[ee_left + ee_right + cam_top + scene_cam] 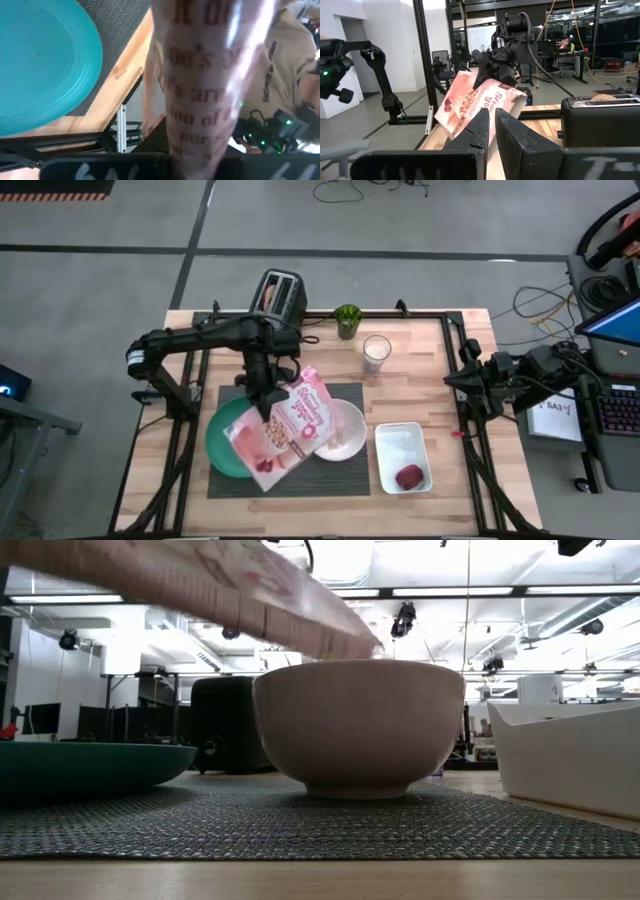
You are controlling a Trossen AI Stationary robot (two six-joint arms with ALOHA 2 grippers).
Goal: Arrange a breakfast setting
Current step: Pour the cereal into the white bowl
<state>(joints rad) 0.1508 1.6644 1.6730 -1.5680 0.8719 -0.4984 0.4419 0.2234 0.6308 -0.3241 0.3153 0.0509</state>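
Left fingers (262, 402) tilt flat pink cereal box (285, 430) over round bowl (340, 432).

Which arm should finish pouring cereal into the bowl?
Left. Its gripper already holds the pink cereal box tilted over the white bowl. The right gripper sits at the table's right edge, jaws shut and empty.
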